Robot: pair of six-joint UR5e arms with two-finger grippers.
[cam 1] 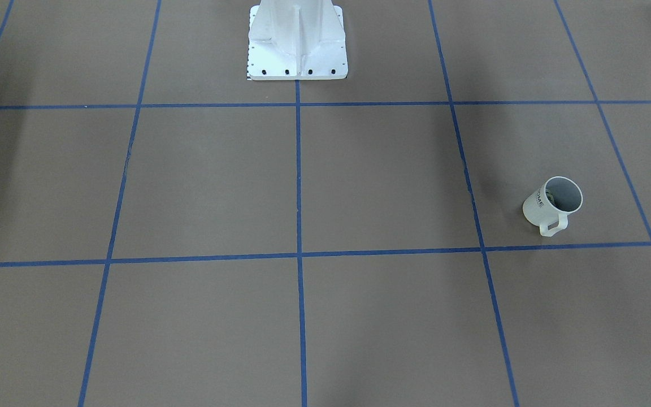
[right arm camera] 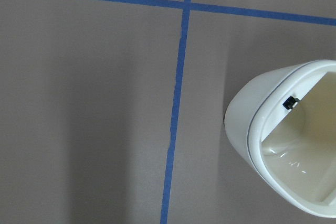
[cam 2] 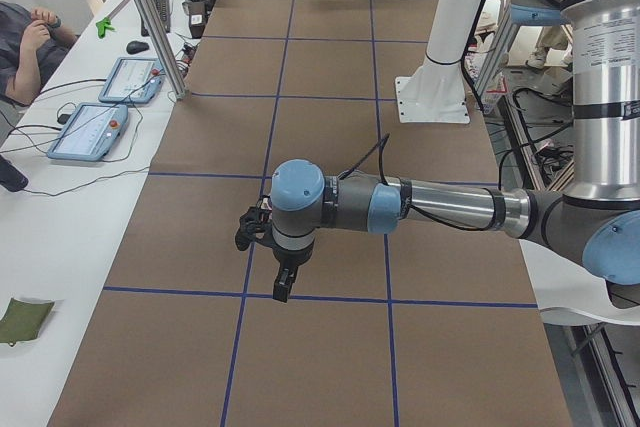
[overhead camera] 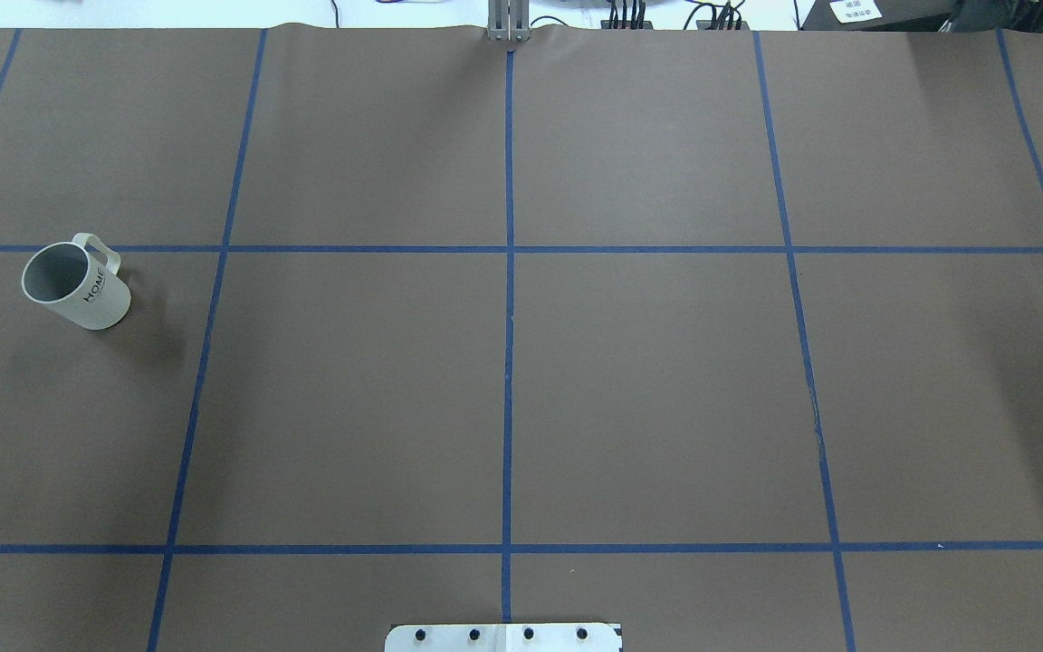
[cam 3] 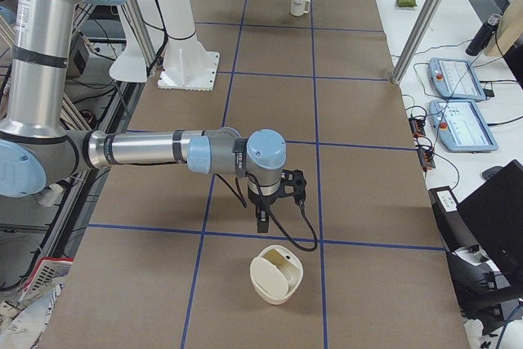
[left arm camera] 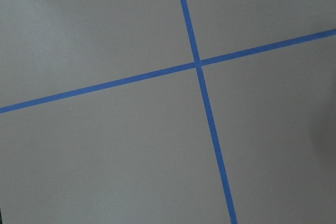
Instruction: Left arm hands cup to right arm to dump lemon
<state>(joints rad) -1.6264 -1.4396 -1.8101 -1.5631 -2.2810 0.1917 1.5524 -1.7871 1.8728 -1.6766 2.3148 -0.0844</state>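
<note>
Right gripper [cam 3: 261, 222], openness unclear, hangs near a cream container [cam 3: 276, 275]; cup [cam 3: 300, 5] stands far off.

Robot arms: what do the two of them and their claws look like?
Both are grey-silver tubes with pale blue joint caps. The left arm ends in the left claw, small and black, with a thin black cable arching over the forearm. The right arm ends in the right claw, also black, trailing a looped black cable.
</note>
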